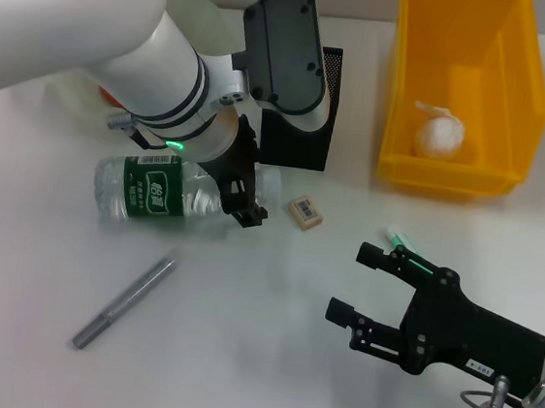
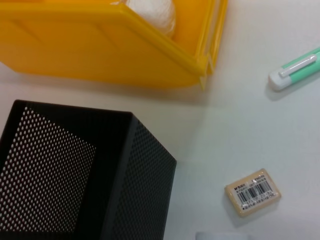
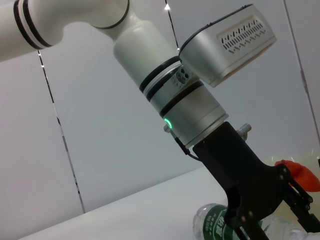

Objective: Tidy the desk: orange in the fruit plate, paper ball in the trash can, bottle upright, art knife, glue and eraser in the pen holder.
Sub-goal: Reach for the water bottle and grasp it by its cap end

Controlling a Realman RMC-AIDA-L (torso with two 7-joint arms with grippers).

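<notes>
A clear bottle (image 1: 152, 191) with a green label lies on its side left of centre. My left gripper (image 1: 241, 201) is down at its neck end, also seen in the right wrist view over the bottle (image 3: 215, 226). An eraser (image 1: 305, 211) lies just right of it, in front of the black mesh pen holder (image 1: 311, 135). A grey stick-shaped tool (image 1: 124, 302) lies near the front left. A green-and-white pen-shaped item (image 1: 397, 241) pokes out behind my open right gripper (image 1: 350, 282). The paper ball (image 1: 439, 134) sits in the yellow bin (image 1: 400, 101). A sliver of orange (image 3: 300, 175) shows behind the left arm.
The left wrist view looks down on the pen holder (image 2: 75, 175), the eraser (image 2: 252, 191), the yellow bin's wall (image 2: 100, 45) and the green-and-white item (image 2: 295, 70). My left arm hides the back left of the table. The right arm reaches in from the front right.
</notes>
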